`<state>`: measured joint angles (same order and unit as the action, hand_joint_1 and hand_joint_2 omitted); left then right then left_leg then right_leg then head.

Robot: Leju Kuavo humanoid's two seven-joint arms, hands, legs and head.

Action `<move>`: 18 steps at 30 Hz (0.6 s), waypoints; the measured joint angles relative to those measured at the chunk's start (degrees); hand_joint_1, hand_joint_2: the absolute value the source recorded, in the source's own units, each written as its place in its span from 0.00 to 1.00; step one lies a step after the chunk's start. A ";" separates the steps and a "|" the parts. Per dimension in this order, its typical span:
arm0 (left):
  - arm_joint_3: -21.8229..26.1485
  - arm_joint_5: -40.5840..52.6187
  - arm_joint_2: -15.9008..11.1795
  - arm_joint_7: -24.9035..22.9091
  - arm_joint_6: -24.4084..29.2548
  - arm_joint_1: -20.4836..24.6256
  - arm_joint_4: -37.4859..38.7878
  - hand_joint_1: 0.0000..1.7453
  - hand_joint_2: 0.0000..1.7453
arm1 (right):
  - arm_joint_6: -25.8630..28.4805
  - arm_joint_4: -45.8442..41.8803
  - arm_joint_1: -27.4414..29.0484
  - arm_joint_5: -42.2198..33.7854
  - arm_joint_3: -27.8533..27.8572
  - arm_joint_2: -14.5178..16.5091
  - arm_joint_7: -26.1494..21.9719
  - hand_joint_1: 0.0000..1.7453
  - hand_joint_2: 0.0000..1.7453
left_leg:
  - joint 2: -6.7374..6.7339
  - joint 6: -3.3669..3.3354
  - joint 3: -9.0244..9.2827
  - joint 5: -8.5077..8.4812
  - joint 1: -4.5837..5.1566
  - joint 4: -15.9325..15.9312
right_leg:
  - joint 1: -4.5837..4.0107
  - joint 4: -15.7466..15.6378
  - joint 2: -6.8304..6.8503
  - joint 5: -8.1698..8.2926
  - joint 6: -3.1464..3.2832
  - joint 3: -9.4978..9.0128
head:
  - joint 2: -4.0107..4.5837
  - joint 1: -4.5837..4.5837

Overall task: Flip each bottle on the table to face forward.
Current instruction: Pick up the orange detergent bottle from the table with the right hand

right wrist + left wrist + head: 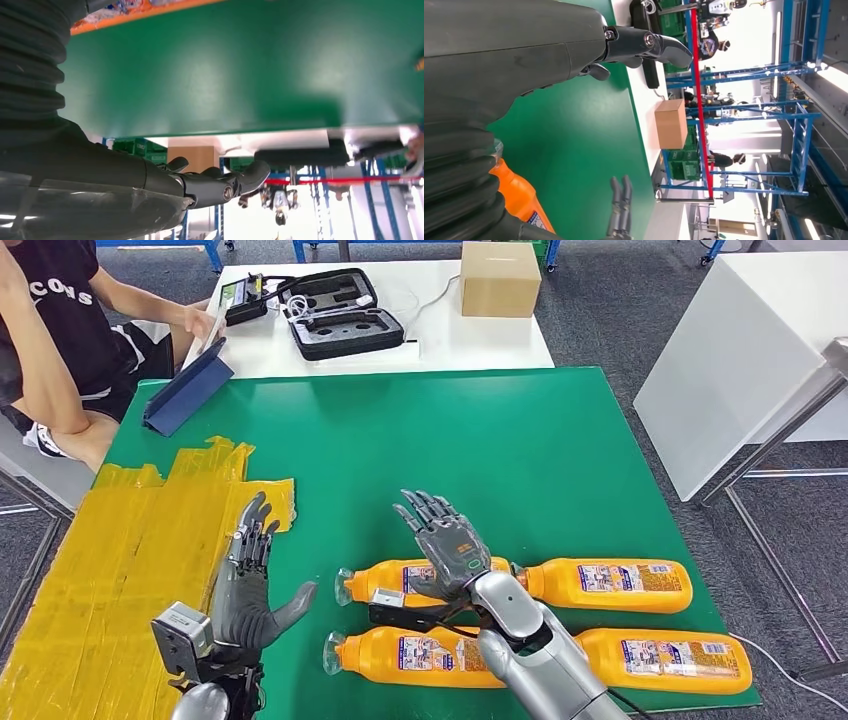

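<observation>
Left to right across the green table (560, 440). Yellow tape patch (110, 560) covers the table's left part. Left hand (250, 585) hovers at the tape's inner edge, fingers apart and extended, thumb out toward the bottles, holding nothing. Four orange bottles lie on their sides in two rows near the front edge, caps pointing left: near-left bottle (410, 652), far-left bottle (400, 580), far-right bottle (608, 585), near-right bottle (672, 660). Printed labels face up on all four as far as the head view shows; whether any label still faces the wrong way cannot be told. Right hand (445, 540) is over the far-left bottle, fingers spread and raised, released, gripping nothing; its forearm crosses the near-left bottle. Contact between palm and bottle cannot be confirmed. Judgement on the step in hand: the right hand looks to be drawing back from the far-left bottle. To do it well, lift the palm clear of the bottle's mid-body, keep the fingers open, and draw back without nudging the bottle or the far-right bottle, which lies just beside it end to end. Keep the forearm clear of the near-left bottle. A seated person (60, 350) is at the far left corner, well apart.
</observation>
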<state>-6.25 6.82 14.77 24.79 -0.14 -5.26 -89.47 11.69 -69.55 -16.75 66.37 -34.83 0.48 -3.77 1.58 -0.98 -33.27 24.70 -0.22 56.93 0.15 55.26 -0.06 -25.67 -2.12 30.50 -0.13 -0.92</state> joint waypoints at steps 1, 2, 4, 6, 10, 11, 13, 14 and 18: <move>0.05 -0.08 0.01 0.00 -0.06 0.12 0.16 0.00 1.00 | -0.75 0.78 -0.54 -0.32 -0.34 -0.17 -0.08 0.00 1.00 | 0.00 0.00 0.00 0.00 0.00 0.00 | 0.00 0.00 0.00 0.00 0.00 0.00 | 0.00 0.00; 0.11 -0.19 0.00 0.00 -0.11 0.19 0.26 0.00 1.00 | -1.54 1.37 -1.01 -0.92 -0.64 -0.39 -0.33 0.00 1.00 | 0.00 0.00 0.00 0.00 0.00 0.00 | 0.00 0.00 0.00 0.00 0.00 0.00 | 0.00 0.00; 0.30 -0.43 0.00 0.05 -0.16 0.24 0.41 0.00 1.00 | -3.03 2.20 -1.81 -3.00 -1.11 -0.98 -1.48 0.00 1.00 | 0.00 0.00 0.01 0.00 0.00 0.01 | 0.01 0.00 0.00 0.00 0.00 0.00 | 0.00 0.00; 0.56 -0.59 0.00 0.17 -0.17 0.24 0.47 0.00 1.00 | -4.15 2.43 -2.07 -5.79 -1.28 -1.71 -3.09 0.00 1.00 | 0.01 0.00 0.02 0.00 0.00 0.01 | 0.01 0.00 0.00 0.00 0.00 0.00 | 0.00 0.00; 1.41 -0.92 -0.02 0.52 -0.15 0.05 0.48 0.00 1.00 | -6.08 0.49 -0.69 -10.85 -1.46 -4.26 -5.04 0.00 1.00 | 0.02 0.00 0.01 0.00 0.01 0.01 | 0.02 0.00 0.01 0.00 0.00 0.00 | 0.00 -0.01; 1.65 -0.97 -0.02 0.58 -0.14 -0.08 0.48 0.00 1.00 | -6.22 -0.38 -0.07 -11.31 -1.44 -5.06 -5.00 0.00 1.00 | 0.02 -0.01 0.01 0.01 0.02 0.01 | 0.02 0.00 0.01 0.00 0.00 0.00 | 0.00 0.00; 2.13 -0.98 -0.02 0.62 -0.13 -0.41 0.44 0.00 1.00 | -6.18 -2.00 1.21 -11.30 -1.19 -6.43 -4.37 0.00 1.00 | 0.01 -0.01 0.00 0.01 0.03 0.01 | 0.03 0.00 0.01 0.00 0.00 0.00 | 0.00 0.00; 2.34 -0.98 -0.02 0.63 -0.13 -0.57 0.43 0.00 1.00 | -6.15 -2.70 1.80 -11.15 -1.01 -7.01 -4.04 0.00 1.00 | 0.00 -0.01 0.00 0.02 0.03 0.01 | 0.04 0.00 0.00 0.00 0.00 0.01 | 0.00 0.00; 2.92 -0.95 -0.01 0.63 -0.13 -0.87 0.42 0.00 1.00 | -6.14 -4.61 3.39 -10.77 -0.37 -8.72 -3.44 0.00 1.00 | 0.00 -0.01 0.00 0.02 0.04 0.01 | 0.05 -0.01 0.00 0.00 0.00 0.02 | 0.00 0.00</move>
<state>-3.32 5.87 14.76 25.43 -0.26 -6.14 -89.05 5.55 -74.16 -13.36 55.60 -35.20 -8.24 -7.21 1.58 -0.99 -33.28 24.72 -0.18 56.94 0.19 55.25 -0.05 -25.68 -2.12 30.52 -0.13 -0.92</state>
